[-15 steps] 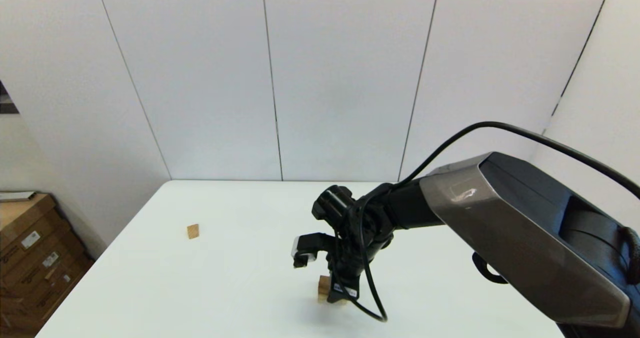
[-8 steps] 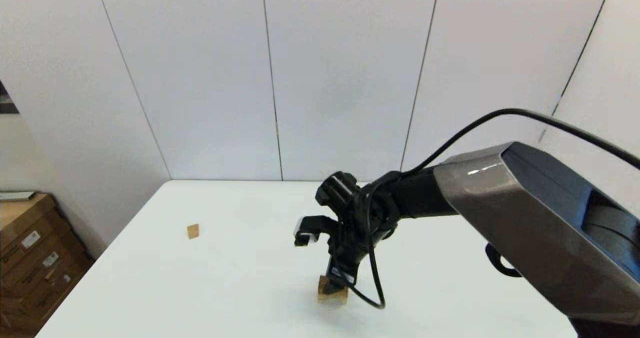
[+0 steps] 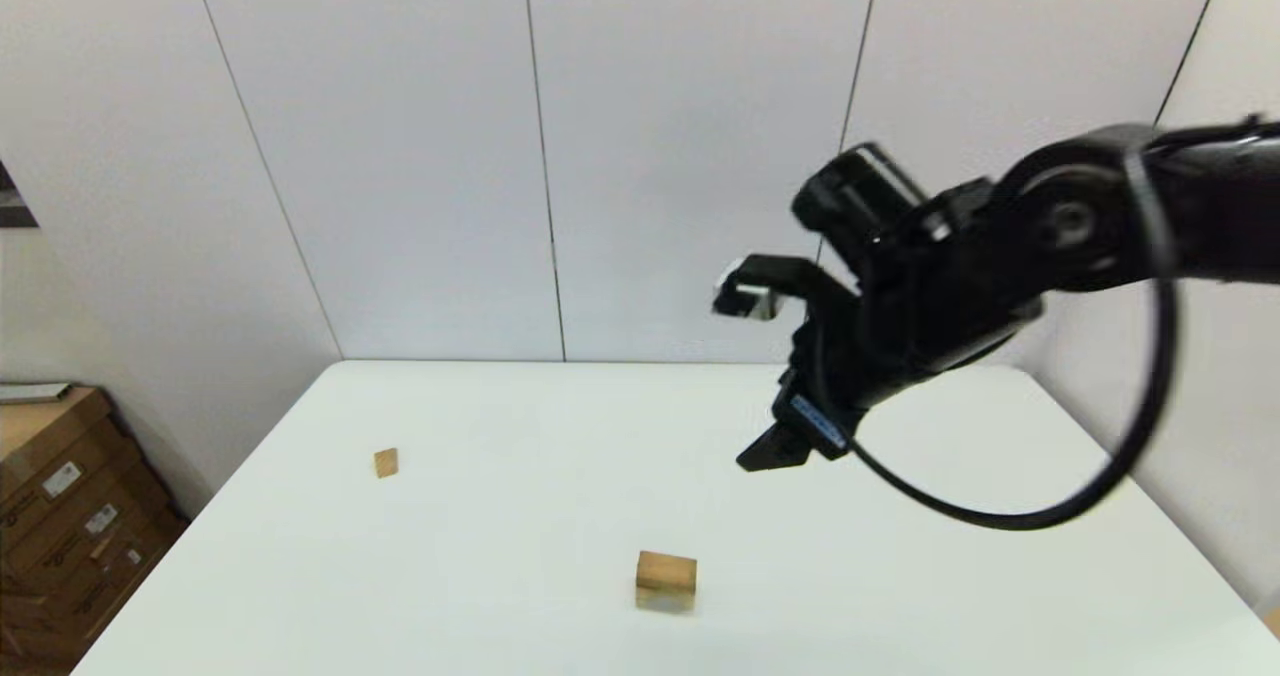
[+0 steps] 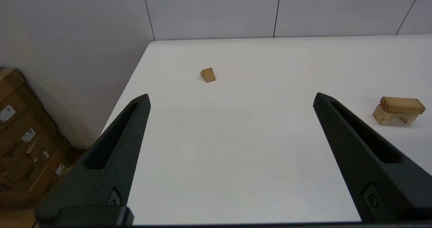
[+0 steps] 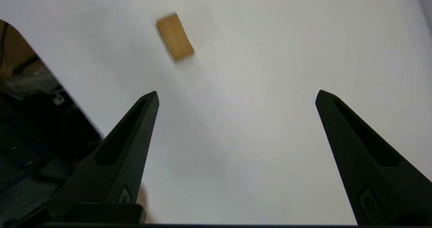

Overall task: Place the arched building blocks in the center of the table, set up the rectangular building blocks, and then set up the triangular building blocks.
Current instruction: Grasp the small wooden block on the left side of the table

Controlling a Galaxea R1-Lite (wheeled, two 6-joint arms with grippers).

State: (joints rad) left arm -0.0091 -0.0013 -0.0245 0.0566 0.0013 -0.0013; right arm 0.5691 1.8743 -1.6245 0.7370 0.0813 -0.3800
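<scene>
Head view: right gripper (image 3: 765, 453) raised high over the table (image 3: 480, 596), fingers empty; their spread can't be read from this angle. Stack of two blocks (image 3: 666, 581) sits near the table's middle, toward the near edge, well clear of the gripper. Wedge (image 3: 386, 462) lies alone far off to the left. Cardboard boxes (image 3: 60, 516) stand on the floor past the left edge, out of the way.

Left wrist view: left gripper (image 4: 231, 100) parked high at the near left side, fingers spread wide, holding nothing. The bar (image 4: 402, 105) lies flat across the arch (image 4: 383, 115), touching it. Wedge (image 4: 208, 75) on its side, open table all round.

Right wrist view: right fingers spread wide, nothing between them; the bar (image 5: 174, 36) shows from above, far below.

Judgement: arch placed, bar set on it; the wedge is left to fetch and put on top. Nothing blocks the way to it.
</scene>
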